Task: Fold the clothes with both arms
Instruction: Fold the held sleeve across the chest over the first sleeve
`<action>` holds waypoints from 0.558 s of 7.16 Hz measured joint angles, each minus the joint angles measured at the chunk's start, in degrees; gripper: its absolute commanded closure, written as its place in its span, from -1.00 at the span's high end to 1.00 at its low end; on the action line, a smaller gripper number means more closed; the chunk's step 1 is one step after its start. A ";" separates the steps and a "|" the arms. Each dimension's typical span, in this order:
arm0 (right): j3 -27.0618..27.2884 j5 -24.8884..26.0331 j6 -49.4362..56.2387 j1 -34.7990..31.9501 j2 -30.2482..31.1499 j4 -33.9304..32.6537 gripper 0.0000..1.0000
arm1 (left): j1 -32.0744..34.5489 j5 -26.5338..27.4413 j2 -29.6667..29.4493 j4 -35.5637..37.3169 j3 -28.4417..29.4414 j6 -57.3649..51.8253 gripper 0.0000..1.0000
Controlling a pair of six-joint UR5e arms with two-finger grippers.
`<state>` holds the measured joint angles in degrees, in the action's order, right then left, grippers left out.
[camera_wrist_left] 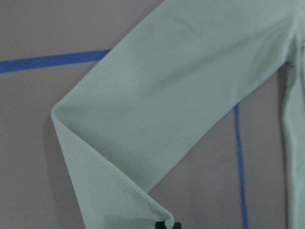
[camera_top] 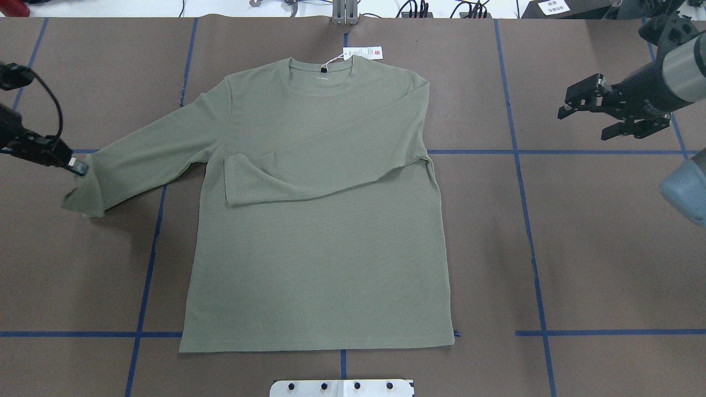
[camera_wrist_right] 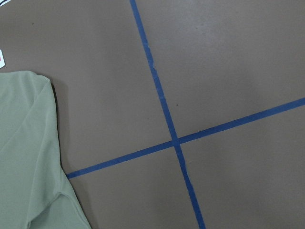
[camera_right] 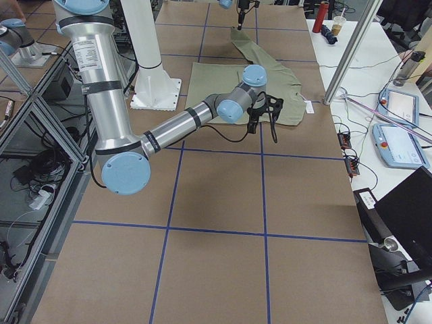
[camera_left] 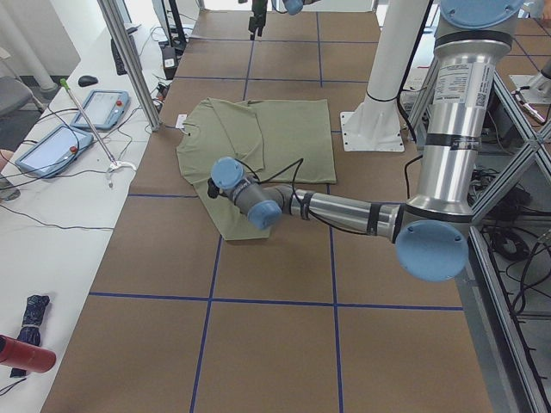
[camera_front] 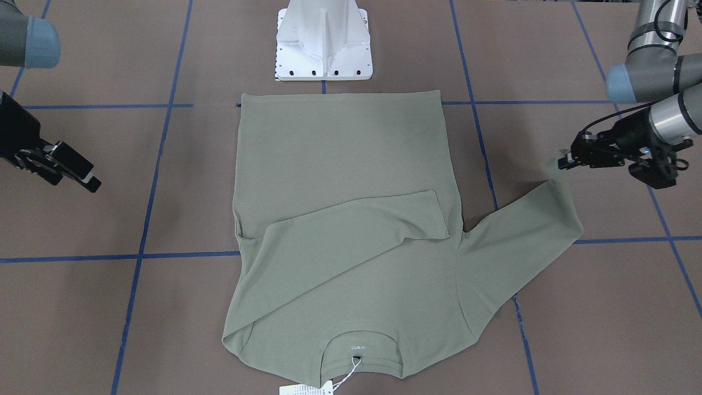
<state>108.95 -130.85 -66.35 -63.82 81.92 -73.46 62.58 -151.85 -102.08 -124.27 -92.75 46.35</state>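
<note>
In the front-facing view, the olive long-sleeved shirt (camera_front: 340,164) is laid flat on the tabletop (camera_front: 603,307) with one sleeve folded across it. The other cuff is pinched in the jaws of the left gripper (camera_front: 564,162). The neck print cannot be read. In the overhead view, the right gripper (camera_top: 583,124) is held well apart from the shirt, jaws wide and empty. A white hang tag (camera_top: 361,53) marked with a red square is seen at the collar.

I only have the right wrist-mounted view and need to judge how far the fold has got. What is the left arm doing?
Observer: The left gripper has its jaws shut on the cuff of the shirt's outstretched sleeve.
Operator: How far is the folding?
Observer: The other sleeve lies folded across the chest.
Operator: Is my gripper holding anything?
Observer: No, the right gripper is open over the table, beside the shirt.
</note>
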 measured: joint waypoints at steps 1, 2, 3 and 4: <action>0.21 -0.29 3.84 -1.81 2.14 -0.23 1.00 | -5.58 4.50 -8.95 0.13 -0.06 12.80 -1.00; 0.20 -0.40 6.57 -3.12 3.71 -0.32 1.00 | -10.96 10.69 -16.91 0.12 1.05 23.46 -1.00; 0.10 -0.44 8.61 -4.01 4.97 -0.34 1.00 | -14.88 16.32 -23.73 0.03 3.22 31.21 -1.00; -0.02 -0.45 10.77 -4.76 6.25 -0.29 1.00 | -18.32 21.50 -30.82 -0.04 7.27 37.43 -1.00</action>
<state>108.93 -131.30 -55.58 -68.58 88.16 -73.75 44.26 -130.34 -132.90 -124.31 -85.47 83.78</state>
